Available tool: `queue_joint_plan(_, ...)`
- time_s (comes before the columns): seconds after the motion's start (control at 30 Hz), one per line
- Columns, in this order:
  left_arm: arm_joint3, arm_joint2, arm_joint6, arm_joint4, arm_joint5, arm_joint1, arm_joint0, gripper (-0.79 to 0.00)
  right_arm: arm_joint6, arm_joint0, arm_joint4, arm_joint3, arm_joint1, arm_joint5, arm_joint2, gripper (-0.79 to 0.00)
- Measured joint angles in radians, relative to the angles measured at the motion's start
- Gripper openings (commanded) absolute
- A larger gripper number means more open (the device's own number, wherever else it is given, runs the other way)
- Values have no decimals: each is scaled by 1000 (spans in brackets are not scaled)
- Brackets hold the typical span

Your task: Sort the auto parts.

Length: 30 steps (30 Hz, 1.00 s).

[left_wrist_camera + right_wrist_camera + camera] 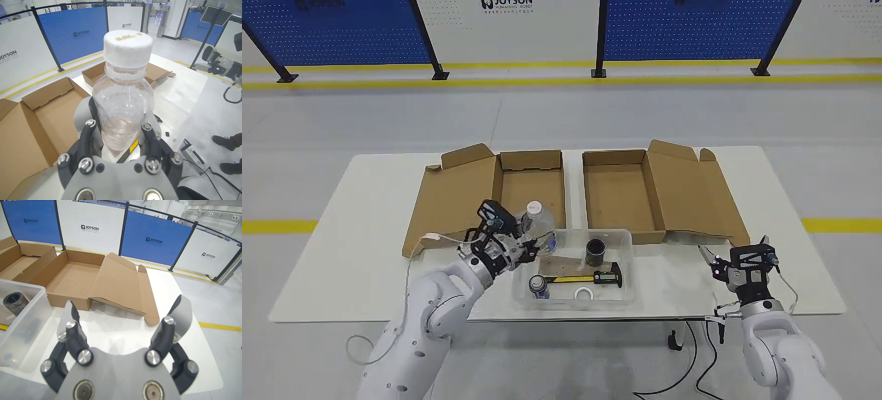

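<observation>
Left gripper (pixel 121 132), clamped on the clear white-capped bottle (pixel 122 91), should hold it upright and set it low inside the cardboard box (pixel 37 121); right gripper (pixel 124 311) is spread apart.

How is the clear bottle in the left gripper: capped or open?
Capped. A white cap sits on the neck of the clear bottle, held in the left gripper.

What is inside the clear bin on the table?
The clear bin holds a dark cylinder, a yellow-and-black tool, a white ring and a small round part. The left gripper, holding a bottle, covers one edge.
</observation>
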Motion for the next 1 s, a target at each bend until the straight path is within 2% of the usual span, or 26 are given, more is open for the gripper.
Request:
queue_joint_plan(0.3,73,58,21,99,77,-11,-105,-785,0,0,0,0,0,0,0,0)
queue_joint_plan(0.53,176,126,41,120,249,-37,-192,-785,0,0,0,0,0,0,0,0)
queue_joint_plan(0.77,320,208,74,175,377,-66,-280,-785,0,0,0,0,0,0,0,0)
queue_joint_plan(1.0,474,261,101,184,432,-93,-362,-785,0,0,0,0,0,0,0,0)
